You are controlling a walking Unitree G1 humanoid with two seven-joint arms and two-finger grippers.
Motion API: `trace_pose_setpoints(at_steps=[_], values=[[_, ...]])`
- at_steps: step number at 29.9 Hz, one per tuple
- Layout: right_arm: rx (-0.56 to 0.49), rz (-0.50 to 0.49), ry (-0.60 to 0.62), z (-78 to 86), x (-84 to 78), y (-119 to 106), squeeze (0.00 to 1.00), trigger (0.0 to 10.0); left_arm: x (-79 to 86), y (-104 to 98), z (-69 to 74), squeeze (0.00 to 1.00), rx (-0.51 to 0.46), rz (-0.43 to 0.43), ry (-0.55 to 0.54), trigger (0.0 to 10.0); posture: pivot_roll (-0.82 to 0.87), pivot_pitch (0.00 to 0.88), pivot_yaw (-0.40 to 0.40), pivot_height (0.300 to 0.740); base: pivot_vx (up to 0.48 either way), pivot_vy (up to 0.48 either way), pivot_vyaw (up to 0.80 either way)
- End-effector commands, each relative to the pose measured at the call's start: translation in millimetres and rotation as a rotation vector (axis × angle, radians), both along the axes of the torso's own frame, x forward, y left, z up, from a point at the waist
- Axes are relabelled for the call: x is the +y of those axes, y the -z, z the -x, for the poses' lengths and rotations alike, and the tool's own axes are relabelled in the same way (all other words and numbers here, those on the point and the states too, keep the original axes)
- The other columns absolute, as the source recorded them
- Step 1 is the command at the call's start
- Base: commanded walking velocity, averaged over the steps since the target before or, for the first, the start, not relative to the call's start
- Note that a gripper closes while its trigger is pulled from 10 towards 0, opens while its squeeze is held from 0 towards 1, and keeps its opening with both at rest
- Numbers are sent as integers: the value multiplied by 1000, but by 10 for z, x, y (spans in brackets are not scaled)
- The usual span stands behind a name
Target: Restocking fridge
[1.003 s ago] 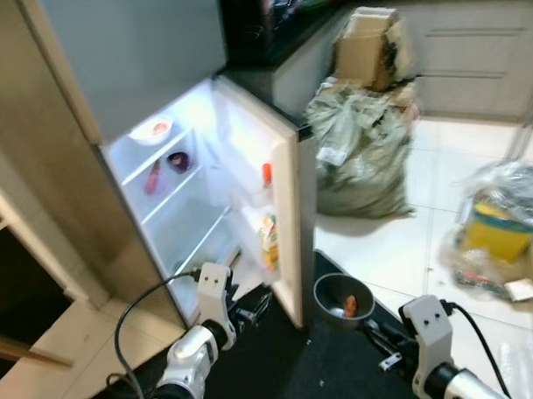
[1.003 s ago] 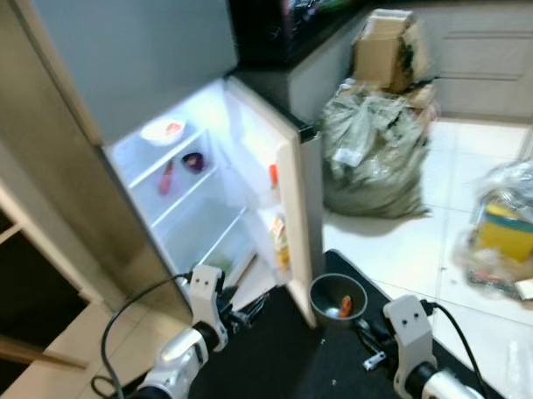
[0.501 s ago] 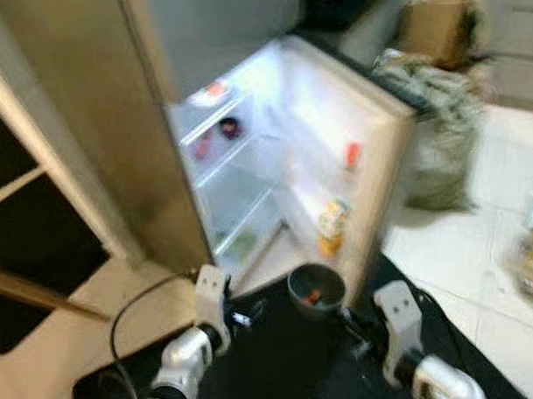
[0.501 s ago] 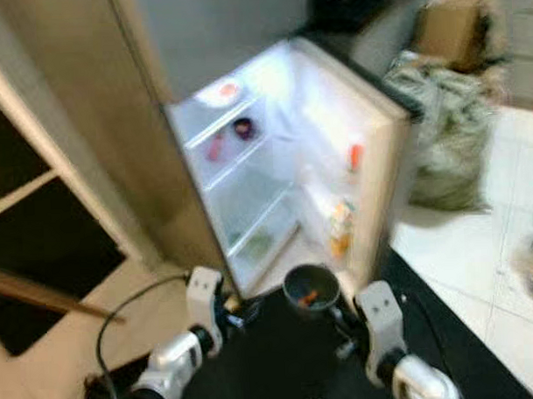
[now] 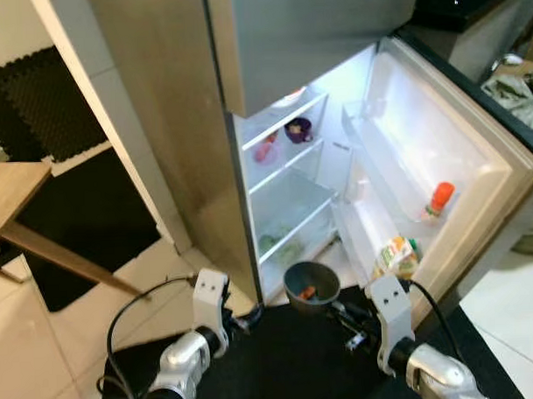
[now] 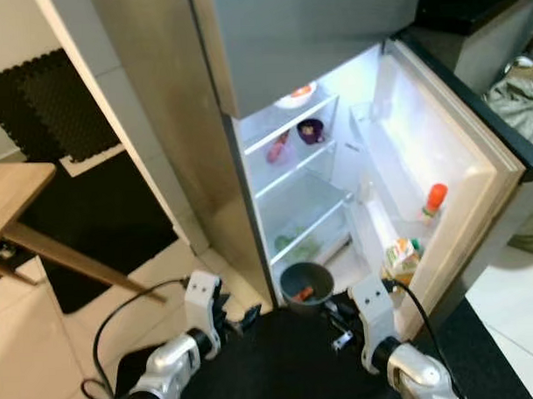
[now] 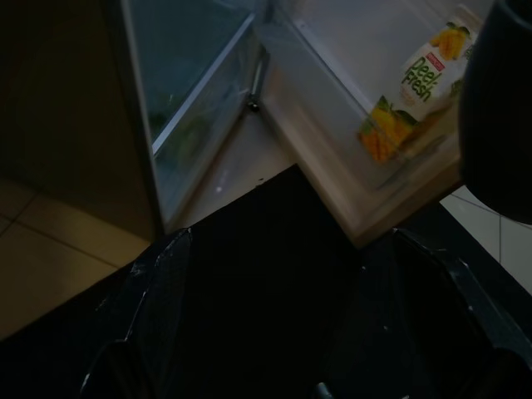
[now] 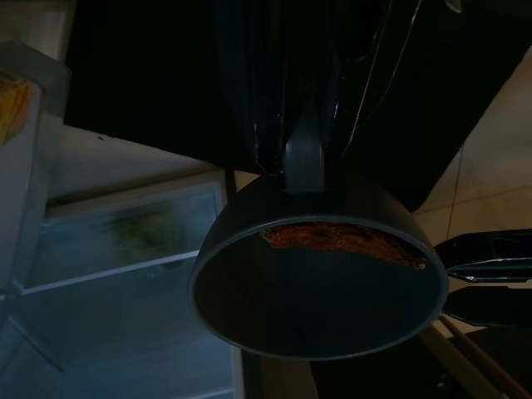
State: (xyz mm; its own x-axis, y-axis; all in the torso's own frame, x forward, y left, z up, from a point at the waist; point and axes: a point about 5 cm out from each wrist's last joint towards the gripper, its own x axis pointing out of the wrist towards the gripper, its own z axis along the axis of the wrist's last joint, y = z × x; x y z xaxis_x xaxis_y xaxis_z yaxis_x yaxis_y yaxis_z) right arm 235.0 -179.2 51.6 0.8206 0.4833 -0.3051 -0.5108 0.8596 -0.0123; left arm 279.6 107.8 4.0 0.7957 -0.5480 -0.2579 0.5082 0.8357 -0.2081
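My right gripper (image 5: 345, 318) clamps the pot (image 5: 311, 285) by its handle, level before the fridge (image 5: 335, 162), food contained; my left gripper (image 5: 249, 318) hangs open, idle.

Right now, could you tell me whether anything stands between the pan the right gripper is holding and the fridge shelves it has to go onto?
Nothing visible does. The right gripper holds the small pan by its handle just before the fridge, whose door stands wide open. The middle shelf looks bare, while the shelf above holds a dark bowl. The left gripper hangs low beside.
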Motion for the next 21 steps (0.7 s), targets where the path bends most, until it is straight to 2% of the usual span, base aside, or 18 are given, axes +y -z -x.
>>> trace_pose_setpoints(at_steps=[1, 6, 13, 14, 15, 16, 21], values=[[25, -1, -15, 33, 39, 77, 0, 10000, 49, 123, 111, 0, 51, -23, -15, 10000, -234, 53, 92, 740, 0, 0, 0], [30, 13, -37, 11, 55, 107, 0, 10000, 108, 201, 169, 0, 93, -38, -56, 10000, -231, 50, 90, 740, 0, 0, 0], [22, 27, -25, -88, 79, 120, 0, 10000, 298, 410, 365, 0, 206, -112, -130, 10000, -229, 49, 88, 740, 0, 0, 0], [19, 33, -21, -114, 82, 125, 0, 10000, 351, 471, 433, 0, 246, -124, -150, 10000, -227, 39, 86, 740, 0, 0, 0], [13, 38, -21, -156, 100, 122, 0, 10000, 454, 596, 591, 0, 336, -141, -184, 10000, -227, 32, 84, 740, 0, -334, 0], [13, 38, -21, -156, 100, 122, 0, 10000, 454, 596, 591, 0, 336, -141, -184, 10000, -227, 32, 84, 740, 0, -334, 0], [5, 42, -47, -194, 170, 119, 0, 10000, 630, 803, 922, 0, 494, -172, -249, 10000, -224, 24, 80, 740, 0, -440, 0]])
